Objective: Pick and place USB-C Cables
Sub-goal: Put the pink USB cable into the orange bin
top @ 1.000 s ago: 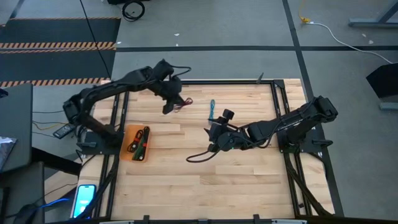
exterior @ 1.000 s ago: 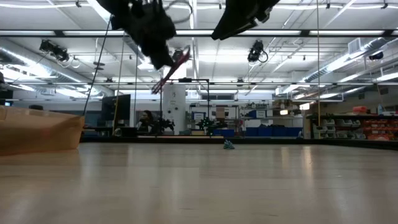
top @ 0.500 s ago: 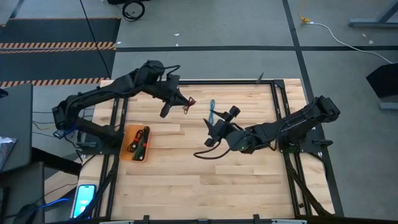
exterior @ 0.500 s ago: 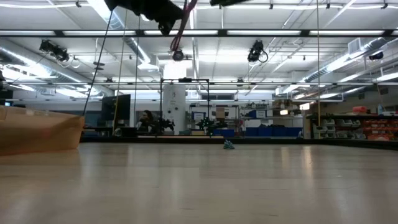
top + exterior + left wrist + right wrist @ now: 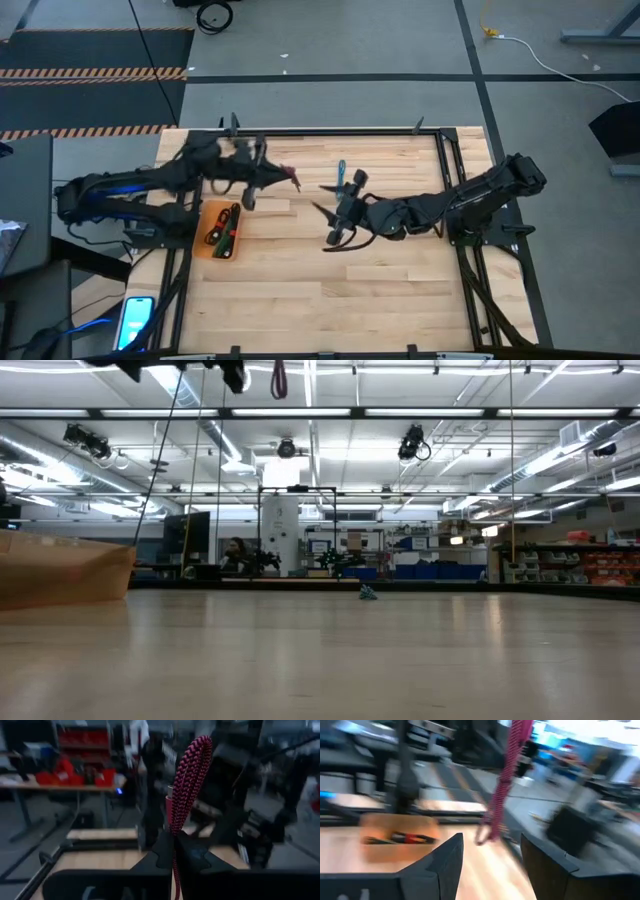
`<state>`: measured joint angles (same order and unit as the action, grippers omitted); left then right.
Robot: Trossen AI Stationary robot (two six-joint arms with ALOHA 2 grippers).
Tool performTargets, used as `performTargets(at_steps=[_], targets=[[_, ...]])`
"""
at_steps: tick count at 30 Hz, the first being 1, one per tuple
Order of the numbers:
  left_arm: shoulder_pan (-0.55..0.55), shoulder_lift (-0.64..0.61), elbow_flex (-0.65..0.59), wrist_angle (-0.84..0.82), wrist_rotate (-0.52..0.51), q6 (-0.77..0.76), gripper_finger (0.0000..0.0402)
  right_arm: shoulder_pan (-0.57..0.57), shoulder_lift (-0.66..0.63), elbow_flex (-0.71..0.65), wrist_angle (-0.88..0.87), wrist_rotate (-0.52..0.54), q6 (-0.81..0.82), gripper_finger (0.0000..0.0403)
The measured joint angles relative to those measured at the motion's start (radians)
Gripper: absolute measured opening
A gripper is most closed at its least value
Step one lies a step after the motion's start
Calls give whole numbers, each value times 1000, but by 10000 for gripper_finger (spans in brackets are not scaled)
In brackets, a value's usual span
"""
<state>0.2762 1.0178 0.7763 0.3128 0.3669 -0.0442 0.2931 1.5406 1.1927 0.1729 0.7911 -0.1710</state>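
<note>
Clamped in left end effector, maroon cable stands upright.

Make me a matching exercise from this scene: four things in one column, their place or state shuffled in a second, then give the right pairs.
1. maroon cable
2. teal-blue cable
3. orange tray
4. right gripper

A. lying on the tabletop near the far edge
B. open, holding nothing
C. pinched in the shut left gripper
D. at the table's left side, with cables inside

Pairs: 1-C, 2-A, 3-D, 4-B
</note>
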Motion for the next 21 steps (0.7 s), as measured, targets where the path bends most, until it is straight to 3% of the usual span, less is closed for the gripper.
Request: performTargets(at_steps=[3, 12, 21], targets=[[-63, -71, -74, 65, -90, -23, 13, -28, 0, 0, 17, -159, 37, 205], [-219, -102, -116, 89, -228, -13, 13, -111, 15, 0, 52, -373, 144, 205], [-262, -94, -117, 83, -278, 9, 13, -106, 61, 1, 175, -430, 107, 205]])
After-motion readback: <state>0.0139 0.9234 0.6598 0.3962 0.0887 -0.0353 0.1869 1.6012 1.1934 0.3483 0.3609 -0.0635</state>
